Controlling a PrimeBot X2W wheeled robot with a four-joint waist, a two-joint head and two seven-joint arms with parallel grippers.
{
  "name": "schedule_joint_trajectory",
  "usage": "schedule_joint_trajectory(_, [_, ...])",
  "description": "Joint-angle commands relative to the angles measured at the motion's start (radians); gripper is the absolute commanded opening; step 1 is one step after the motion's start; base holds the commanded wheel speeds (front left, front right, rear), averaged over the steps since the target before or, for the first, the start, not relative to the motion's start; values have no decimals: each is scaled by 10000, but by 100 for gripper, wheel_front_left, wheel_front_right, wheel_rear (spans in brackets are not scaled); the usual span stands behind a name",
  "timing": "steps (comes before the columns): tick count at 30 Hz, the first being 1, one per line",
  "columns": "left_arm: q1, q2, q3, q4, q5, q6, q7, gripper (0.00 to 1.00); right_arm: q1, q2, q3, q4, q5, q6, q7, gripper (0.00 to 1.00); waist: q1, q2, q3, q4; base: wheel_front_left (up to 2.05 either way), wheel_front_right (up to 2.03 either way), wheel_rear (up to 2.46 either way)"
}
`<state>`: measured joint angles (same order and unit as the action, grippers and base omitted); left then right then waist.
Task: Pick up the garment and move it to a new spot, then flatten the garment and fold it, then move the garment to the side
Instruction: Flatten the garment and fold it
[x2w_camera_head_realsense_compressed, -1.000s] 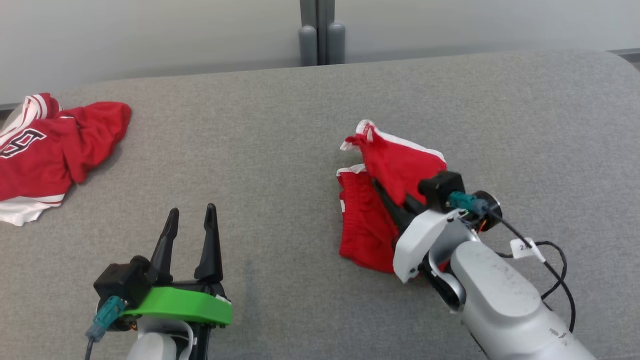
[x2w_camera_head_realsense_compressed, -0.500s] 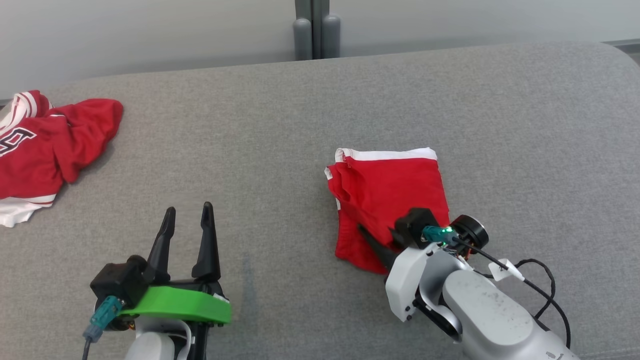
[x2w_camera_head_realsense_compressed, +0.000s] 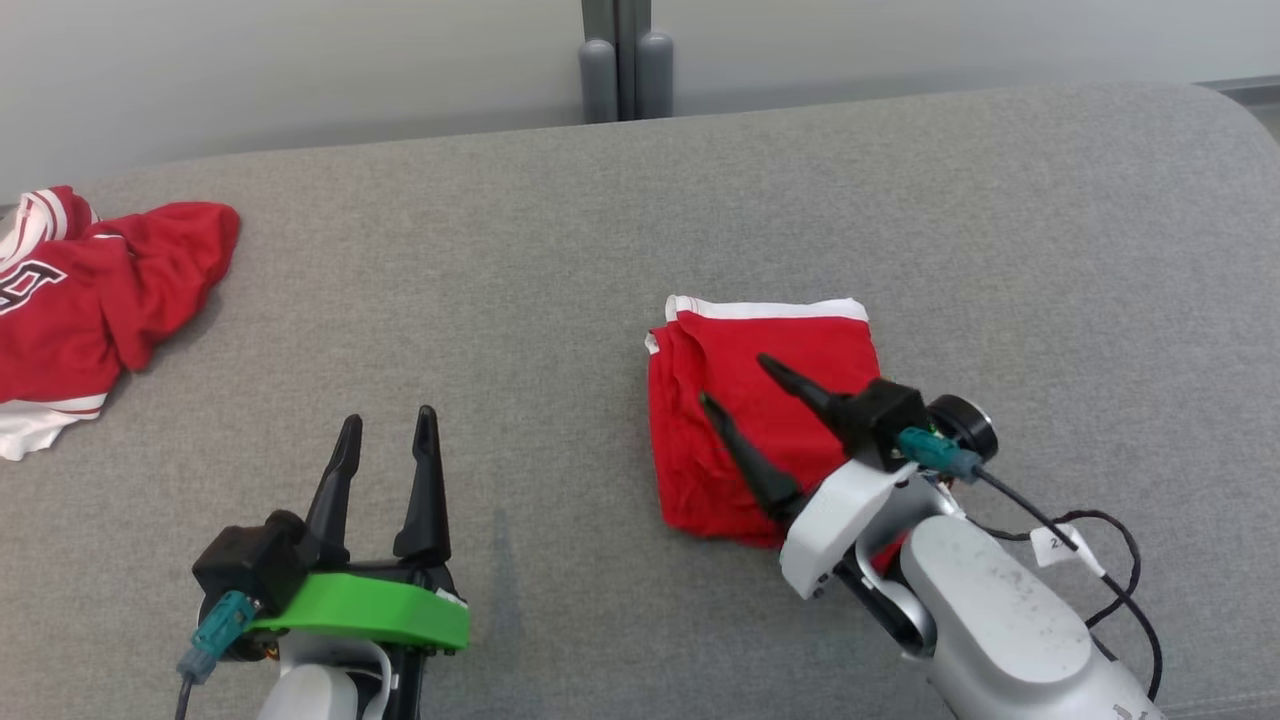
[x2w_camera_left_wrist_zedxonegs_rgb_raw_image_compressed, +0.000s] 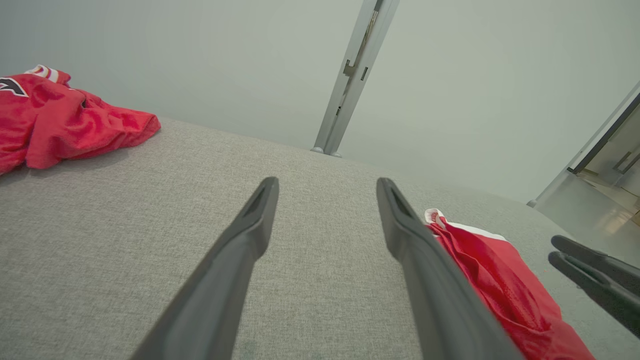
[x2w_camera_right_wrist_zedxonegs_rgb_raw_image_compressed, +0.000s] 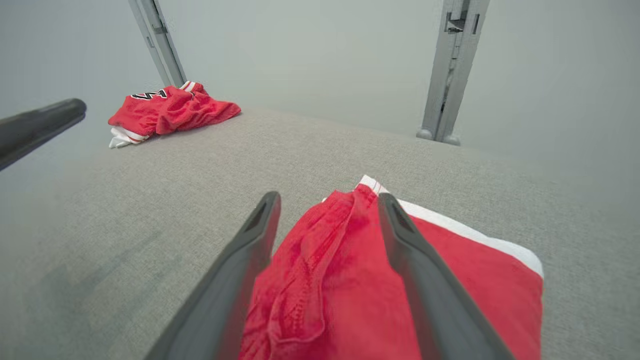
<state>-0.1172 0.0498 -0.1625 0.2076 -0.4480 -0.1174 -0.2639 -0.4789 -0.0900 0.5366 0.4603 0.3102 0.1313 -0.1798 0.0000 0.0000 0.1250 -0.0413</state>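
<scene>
The folded garment (x2w_camera_head_realsense_compressed: 765, 420) is laid flat well right of the crumpled jersey (x2w_camera_head_realsense_compressed: 80, 300), the right gripper (x2w_camera_head_realsense_compressed: 733, 378) spread wide and empty over it, the left gripper (x2w_camera_head_realsense_compressed: 388, 415), nearer the jersey, likewise open and empty.

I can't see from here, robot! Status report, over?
Left gripper open and empty. Right gripper open over the red shorts, holding nothing. Shorts lie folded on the grey cushion. Far left, a red jersey, not in the way.

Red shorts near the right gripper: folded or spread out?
Folded. The red shorts lie as a compact rectangle with stacked layers along one edge; the right gripper is open over them, holding nothing.
</scene>
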Motion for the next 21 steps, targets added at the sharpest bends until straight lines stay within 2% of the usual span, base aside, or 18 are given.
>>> schedule_joint_trajectory(1, [43, 15, -9, -10, -104, 37, -8, 100, 243, 14, -293, -165, -32, -10, -61, 100, 0, 0, 5, 7, 0, 0, 0])
schedule_joint_trajectory(7, [44, 16, -86, 40, 73, 58, -8, 100, 442, 14, -1538, -316, -921, -10, -169, 100, 0, 0, 95, 35, 0, 0, 0])
schedule_joint_trajectory(8, [39, 16, -80, 46, 61, 61, -8, 100, 478, 6, -1665, -235, -1111, -10, -210, 95, 0, 0, 117, 40, 0, 0, 0])
schedule_joint_trajectory(9, [25, 16, -76, 50, 74, 58, -8, 100, 538, 17, -1832, -126, -1316, -10, -249, 59, 0, 0, 148, 54, 0, 0, 0])
schedule_joint_trajectory(10, [4, 14, -80, 56, 113, 55, -8, 100, 594, 50, -1972, -36, -1413, -10, -293, 45, 0, 0, 177, 72, 0, 0, 0])
schedule_joint_trajectory(11, [-26, 14, -81, 62, 126, 49, -8, 100, 666, 94, -2083, 80, -1498, -10, -347, 33, 0, 0, 209, 96, 0, 0, 0])
schedule_joint_trajectory(12, [-43, 16, -75, 65, 128, 47, -8, 100, 708, 126, -2154, 194, -1594, -10, -351, 27, 0, 0, 232, 116, 0, 0, 0])
schedule_joint_trajectory(14, [-68, 16, -50, 63, 133, 43, -8, 100, 814, 193, -2218, 451, -1718, -11, -450, 6, 0, 0, 295, 159, 0, 0, 0])
schedule_joint_trajectory(15, [-81, 16, -33, 67, 141, 41, -8, 100, 859, 224, -2212, 618, -1760, -11, -493, 0, 0, 0, 326, 181, 0, 0, 0])
schedule_joint_trajectory(21, [-193, 15, 19, 87, 186, 19, -8, 100, 695, 342, -1845, 1282, -1727, -11, -715, 0, 0, 0, 449, 341, 0, 0, 0])
